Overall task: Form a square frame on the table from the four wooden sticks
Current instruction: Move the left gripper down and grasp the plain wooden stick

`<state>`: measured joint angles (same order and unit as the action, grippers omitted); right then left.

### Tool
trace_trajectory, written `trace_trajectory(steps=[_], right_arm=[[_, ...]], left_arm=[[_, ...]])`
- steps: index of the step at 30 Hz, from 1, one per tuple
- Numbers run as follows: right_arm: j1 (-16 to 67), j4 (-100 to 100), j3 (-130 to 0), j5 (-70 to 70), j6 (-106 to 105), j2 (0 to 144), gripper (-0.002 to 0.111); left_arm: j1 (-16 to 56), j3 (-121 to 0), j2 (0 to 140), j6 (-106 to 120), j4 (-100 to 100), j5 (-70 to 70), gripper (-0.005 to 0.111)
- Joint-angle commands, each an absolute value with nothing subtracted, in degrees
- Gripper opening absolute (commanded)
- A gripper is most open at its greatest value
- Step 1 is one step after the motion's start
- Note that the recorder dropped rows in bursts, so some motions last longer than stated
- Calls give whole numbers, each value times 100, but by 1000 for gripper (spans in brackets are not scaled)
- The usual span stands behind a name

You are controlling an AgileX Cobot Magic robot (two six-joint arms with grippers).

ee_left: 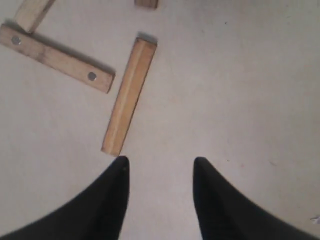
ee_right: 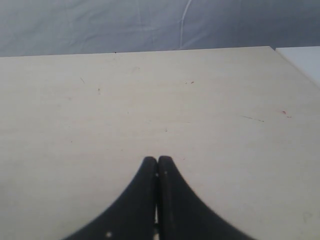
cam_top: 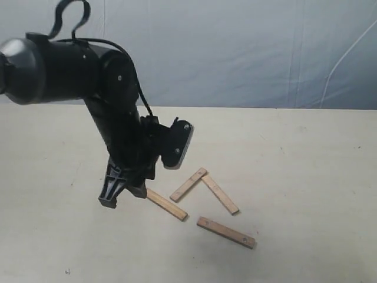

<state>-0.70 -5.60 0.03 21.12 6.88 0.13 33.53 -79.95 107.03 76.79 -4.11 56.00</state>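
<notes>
Four wooden sticks lie on the table [cam_top: 306, 177], right of my left arm: one [cam_top: 166, 204] nearest the arm, two [cam_top: 188, 184] [cam_top: 220, 193] meeting at a corner, one [cam_top: 226, 232] apart at the front. My left gripper [cam_top: 125, 197] points down, open and empty, at the nearest stick's end. In the left wrist view the gripper [ee_left: 160, 165] is open over bare table. A plain stick [ee_left: 129, 96] ends just beyond one fingertip [ee_left: 121, 162]. A stick with two dark holes [ee_left: 55, 57] lies beside it. My right gripper [ee_right: 158, 161] is shut on nothing, away from the sticks.
A blue-grey fabric backdrop [cam_top: 235, 53] hangs behind the table. The table's far edge and a corner [ee_right: 272, 48] show in the right wrist view. Two more stick ends [ee_left: 32, 12] [ee_left: 146, 3] show at the left wrist view's border.
</notes>
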Motion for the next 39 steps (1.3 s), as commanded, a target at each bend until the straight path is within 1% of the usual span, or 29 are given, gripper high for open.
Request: trace_trajectory(steps=[1, 4, 8, 11, 18, 20, 23, 26, 39], right_arm=[[-55, -545, 0, 2095, 657, 0, -1], [-55, -545, 0, 2095, 657, 0, -1], [-55, -545, 0, 2095, 657, 0, -1], [-55, -545, 0, 2095, 657, 0, -1], [-55, -545, 0, 2095, 657, 0, -1], [-55, -545, 0, 2082, 657, 0, -1], [-55, -545, 0, 2082, 657, 0, -1], [-55, -545, 0, 2082, 657, 0, -1], [-55, -545, 0, 2082, 657, 0, -1]], left_arm=[[3389, -7976, 11156, 7975, -197, 5051, 55], [3389, -7976, 11418, 7975, 39, 4640, 59], [3389, -7976, 11697, 7992, 165, 4104, 59], [3389, -7976, 11845, 7992, 214, 3949, 59], [3389, -7976, 11987, 7992, 682, 3773, 58], [3389, -7976, 12013, 7992, 733, 3732, 54], [3389, -8013, 12061, 7992, 668, 3756, 44], [3389, -8078, 12128, 7973, 381, 3824, 44], [3389, -8881, 12720, 8218, 323, 5020, 42]])
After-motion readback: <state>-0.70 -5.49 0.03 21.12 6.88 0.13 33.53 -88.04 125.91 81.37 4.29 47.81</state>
